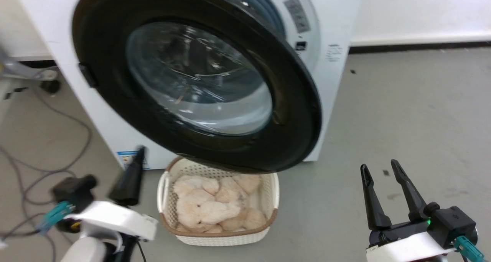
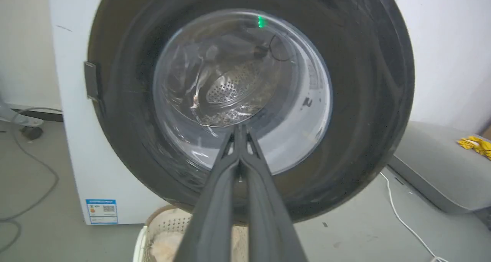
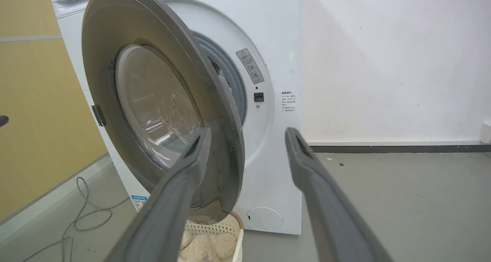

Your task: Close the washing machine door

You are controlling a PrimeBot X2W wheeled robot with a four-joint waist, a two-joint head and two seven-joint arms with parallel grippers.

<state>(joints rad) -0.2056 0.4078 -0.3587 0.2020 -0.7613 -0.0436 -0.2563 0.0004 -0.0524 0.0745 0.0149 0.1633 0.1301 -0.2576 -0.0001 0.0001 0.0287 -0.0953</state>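
While the left gripper (image 1: 140, 151) has its two dark fingers pressed together with nothing between them, the right gripper (image 1: 379, 166) stands at the lower right with its fingers spread apart and empty, above bare floor (image 1: 402, 120). In the left wrist view the closed left gripper (image 2: 239, 127) points at the lower edge of the glass window; contact with the door cannot be determined. Just beyond the left gripper, a cream perforated basket (image 1: 218, 239) sits on the floor and holds pale plush toys (image 1: 215, 204). The floor is smooth grey, lightly scuffed, with a few small dark specks; grey cables (image 1: 57, 170) loop across it on the left. The washing machine door (image 1: 291, 101) stands partly open, swung out from the front on its left-side hinge, with its lower black rim hanging over the rear edge of the basket. Through the glass, the left wrist view shows the perforated steel drum (image 2: 230, 89). The washing machine (image 1: 333, 81) is a white cabinet standing on the floor, with its grey gasket (image 1: 268, 9) exposed in the gap to the right of the door and a blue label (image 1: 128, 158) low on the front. Behind it rises a white wall (image 1: 422, 9) with a dark baseboard (image 1: 418, 45) at its foot. The right wrist view shows a tan wall panel (image 3: 38, 101) left of the machine.
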